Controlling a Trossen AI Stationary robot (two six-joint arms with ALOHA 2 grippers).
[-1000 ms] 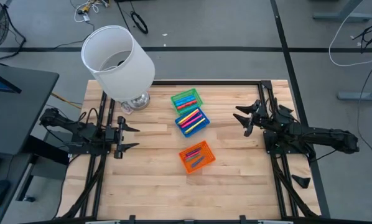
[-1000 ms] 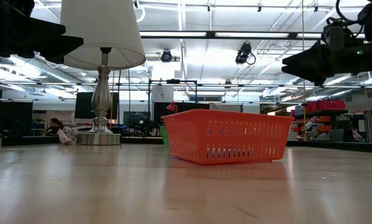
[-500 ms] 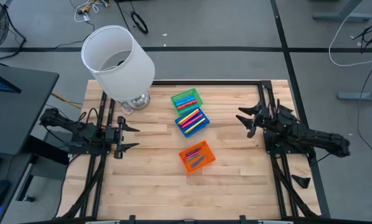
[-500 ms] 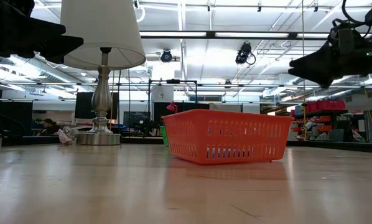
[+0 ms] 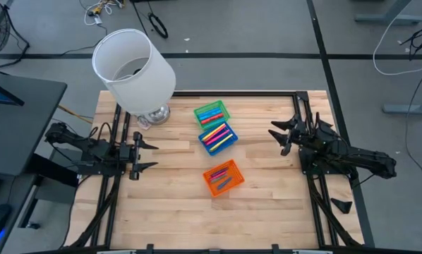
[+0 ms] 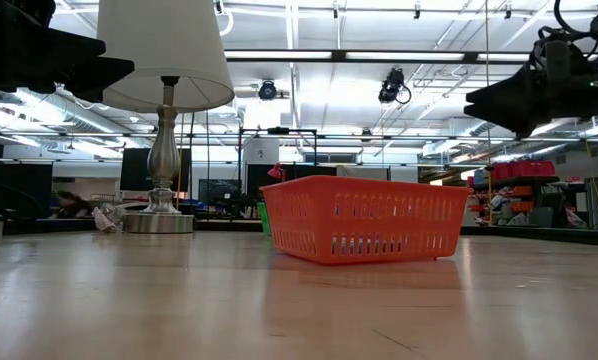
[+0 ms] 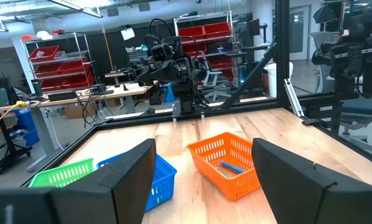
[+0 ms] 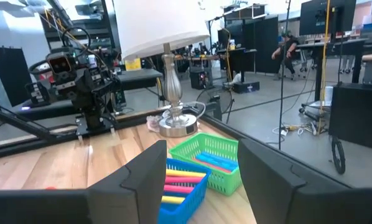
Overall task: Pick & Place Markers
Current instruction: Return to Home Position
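Pretty much done here, I'd say: all the markers (image 5: 224, 174) I can spot sit in the orange tray (image 5: 207, 182), blue tray (image 5: 203, 143) or green tray (image 5: 197, 118), none loose on the table (image 5: 169, 204). They lie along each tray's long side, slanted across the table; which end's the cap, can't really tell. My left gripper (image 5: 153, 156) and right gripper (image 5: 274, 138) hang spread and empty at their own sides.

Bright, even light comes from ceiling strip lamps (image 6: 379, 56), and shadows are weak. The counter (image 6: 179, 300) has a soft sheen, faintly mirroring the orange tray (image 6: 364, 218). Against the ceiling, the right claw (image 6: 479, 100) is a dark silhouette.
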